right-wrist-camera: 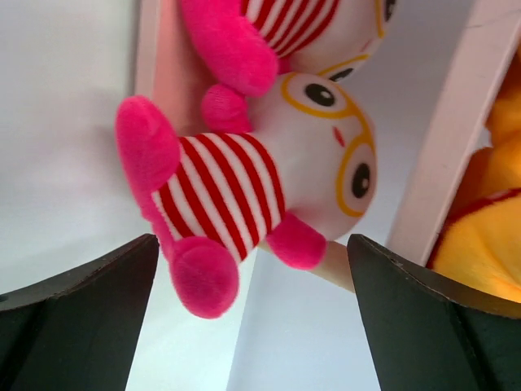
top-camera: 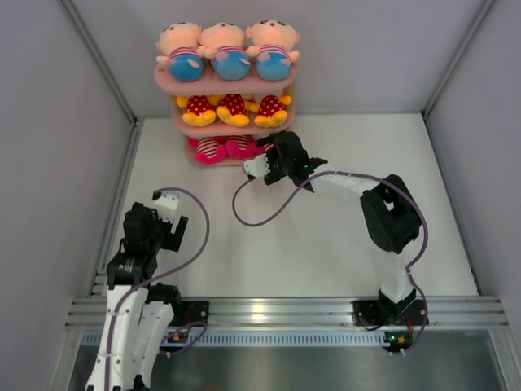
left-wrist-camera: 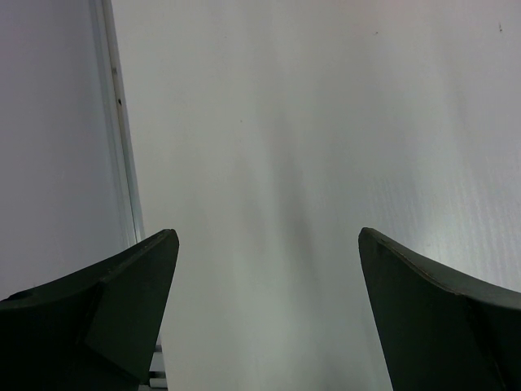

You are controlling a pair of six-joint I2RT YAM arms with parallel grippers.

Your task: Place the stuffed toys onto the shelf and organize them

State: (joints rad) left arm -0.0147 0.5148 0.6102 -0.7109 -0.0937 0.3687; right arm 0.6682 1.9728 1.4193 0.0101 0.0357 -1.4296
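**Release at the bottom tier, pull-back next**

Placement looks done for the pink-striped toy (right-wrist-camera: pixel 244 204). It lies on the lowest board of the shelf (top-camera: pixel 244 84), and a second striped toy (right-wrist-camera: pixel 277 32) presses against it deeper along the same board. My right jaws stand as wide as they go. One finger is on each side of the toy and neither touches it, so I hold nothing.

Above it, the yellow-orange toys (top-camera: pixel 234 110) fill the middle board and the peach-headed dolls (top-camera: pixel 232 49) sit in a row on the top one. I see no toy on the surface (top-camera: pixel 326 244) in front of the shelf. I judge the sorting to be at or close to its end.

The next move is a straight retreat away from the shelf. I should keep the jaws spread and level so that neither finger catches a pink foot and drags the toy off the board. The board overhead leaves little room to lift before I am out.

My right arm (top-camera: pixel 391 216) is stretched long and low, with its wrist right at the front of the bottom tier. My left arm (top-camera: pixel 142 236) is folded well short of the shelf. The left jaws are fully apart over bare surface and grip nothing.
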